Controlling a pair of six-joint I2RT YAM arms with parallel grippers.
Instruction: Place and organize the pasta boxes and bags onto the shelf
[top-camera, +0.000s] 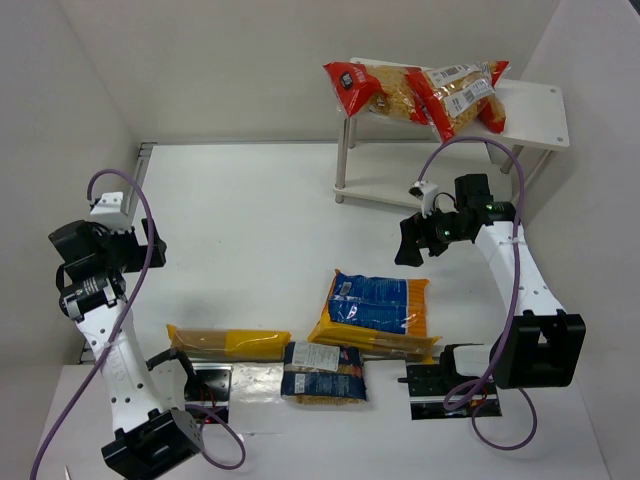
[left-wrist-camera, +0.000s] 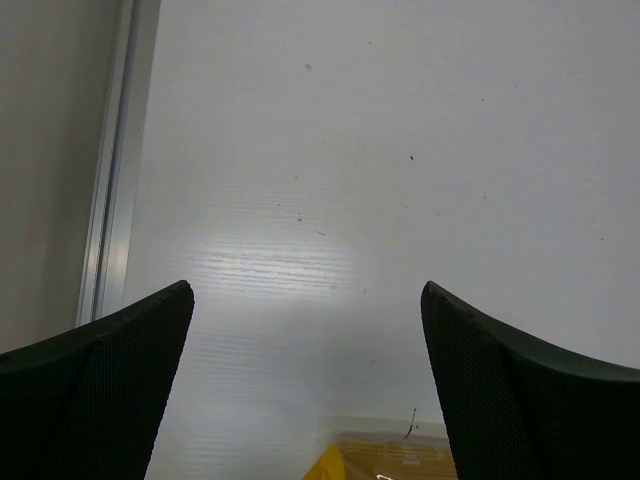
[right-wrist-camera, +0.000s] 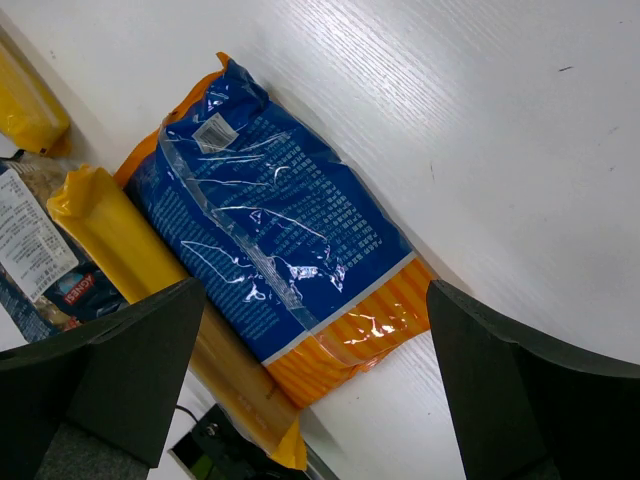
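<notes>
Standing by the table (top-camera: 250, 200), I see the left gripper (top-camera: 150, 245) up over the left side. Its two black fingers (left-wrist-camera: 110, 390) are spread wide, with nothing between them and nothing touching them. Its own camera shows just white table top, a grey metal strip (left-wrist-camera: 115, 200) along the edge, and a tiny bit of yellow at the bottom. The top view shows more: a long yellow spaghetti pack (top-camera: 228, 342) lies flat near the front.

Touching the right end of that pack is the small dark-blue pack (top-camera: 322, 370). Next comes the big blue-and-orange bag (top-camera: 375, 303), flat on the table. A second yellow pack (right-wrist-camera: 130, 240) lies tight along its front edge. I cannot tell if the bag rests on it.

The right gripper (top-camera: 410, 240) hangs in the air between that bag and the shelf (top-camera: 535, 110). Its fingers are wide apart too, and it holds nothing. Its camera looks straight down on the big bag, so I can see the shiny wrap and a small white label (right-wrist-camera: 213, 130).

Only the top view shows the shelf, at the back right. Two clear red-ended bags (top-camera: 385, 90) lie on its top board, the right one partly on top of the other.
</notes>
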